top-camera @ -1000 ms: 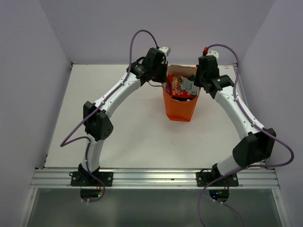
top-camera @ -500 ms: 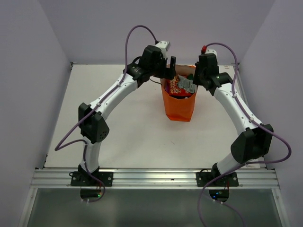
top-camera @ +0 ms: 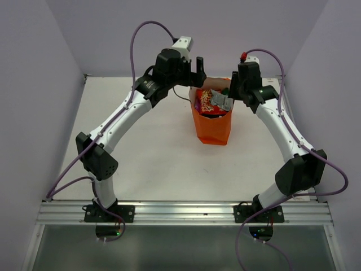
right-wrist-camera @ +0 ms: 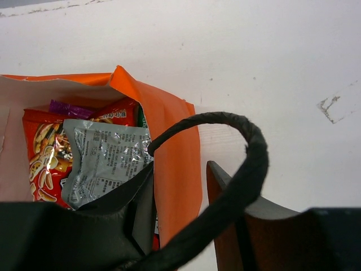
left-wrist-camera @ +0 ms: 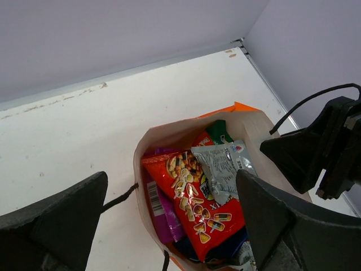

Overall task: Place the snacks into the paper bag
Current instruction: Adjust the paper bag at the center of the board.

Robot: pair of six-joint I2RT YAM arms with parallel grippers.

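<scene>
Left gripper [left-wrist-camera: 172, 180] stood spread over paper bag [left-wrist-camera: 169, 132], right gripper [right-wrist-camera: 179, 186] parted astride its wall, purple packet [left-wrist-camera: 168, 220] part-buried, silver packet [left-wrist-camera: 223, 169] print illegible.

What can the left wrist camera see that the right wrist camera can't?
Only the left wrist view shows the dark blue packet low in the paper bag and the left fingers, spread wide. Both wrist views show scuffs on the table. Both show the red packet, silver packet and purple packet inside.
</scene>
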